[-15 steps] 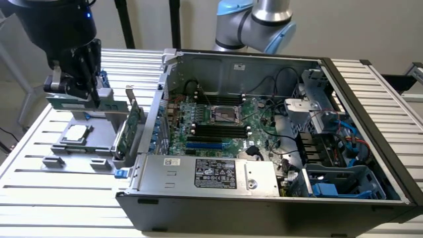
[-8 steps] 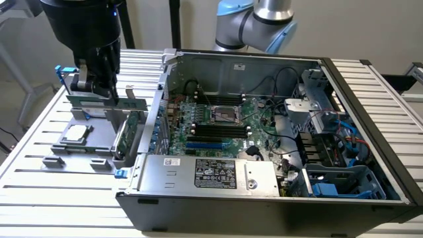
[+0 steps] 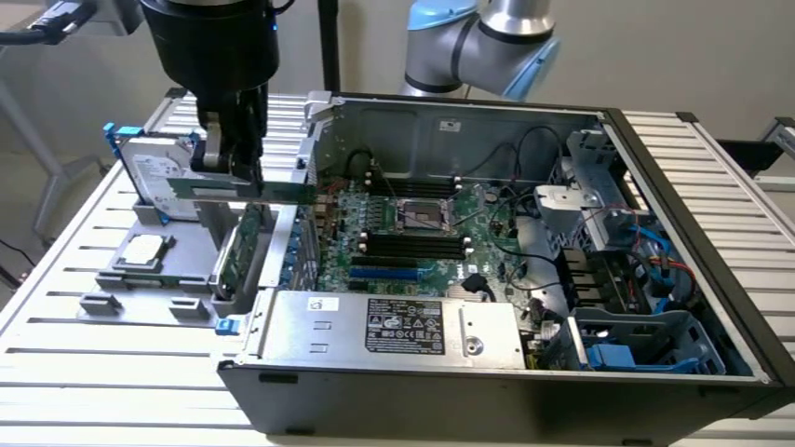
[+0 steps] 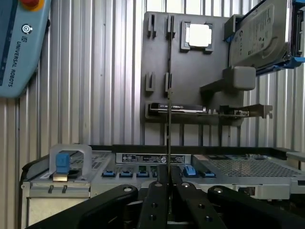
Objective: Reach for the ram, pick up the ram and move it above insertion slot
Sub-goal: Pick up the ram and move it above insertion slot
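The ram [image 3: 242, 190], a long thin green stick, hangs level in the air with my gripper [image 3: 231, 166] shut on its middle. It is above the grey parts holder [image 3: 137, 270], to the exterior view's left of the open computer case [image 3: 497, 372]. In the wrist view the ram [image 4: 168, 119] shows edge-on as a thin dark line rising from between my black fingers [image 4: 155, 200], with the gripper [image 4: 168, 174] shut on it. The motherboard's black slots [image 3: 410, 244] lie inside the case, right of the ram and lower.
The holder carries a silver hard drive [image 3: 155, 172], a processor chip [image 3: 143, 248] and a green expansion card [image 3: 255, 233] standing on edge. A power supply box [image 3: 391, 326] fills the left part of the case's front. A teach pendant [image 4: 19, 43] lies on the slatted table.
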You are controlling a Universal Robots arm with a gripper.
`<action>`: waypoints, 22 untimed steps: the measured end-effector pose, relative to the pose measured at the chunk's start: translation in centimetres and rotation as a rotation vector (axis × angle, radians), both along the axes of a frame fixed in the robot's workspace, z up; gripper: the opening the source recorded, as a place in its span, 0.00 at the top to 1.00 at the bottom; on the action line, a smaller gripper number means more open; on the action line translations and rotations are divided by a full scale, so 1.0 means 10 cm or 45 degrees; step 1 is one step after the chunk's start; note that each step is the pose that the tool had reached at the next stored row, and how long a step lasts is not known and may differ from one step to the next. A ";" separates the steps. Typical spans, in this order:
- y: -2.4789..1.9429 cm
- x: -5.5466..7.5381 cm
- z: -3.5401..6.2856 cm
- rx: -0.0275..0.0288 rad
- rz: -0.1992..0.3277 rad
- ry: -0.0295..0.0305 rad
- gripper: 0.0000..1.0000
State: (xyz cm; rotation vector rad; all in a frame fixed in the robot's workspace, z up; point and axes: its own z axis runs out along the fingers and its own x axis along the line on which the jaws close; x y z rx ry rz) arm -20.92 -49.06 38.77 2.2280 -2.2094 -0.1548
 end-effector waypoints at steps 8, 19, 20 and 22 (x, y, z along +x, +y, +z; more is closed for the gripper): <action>0.000 0.37 0.000 0.0173 0.003 0.0001 0.87; 0.005 0.82 0.000 0.0228 0.008 0.0003 0.87; 0.008 0.85 0.000 0.0229 0.008 0.0003 0.87; 0.019 0.92 0.000 0.0229 0.008 0.0004 0.87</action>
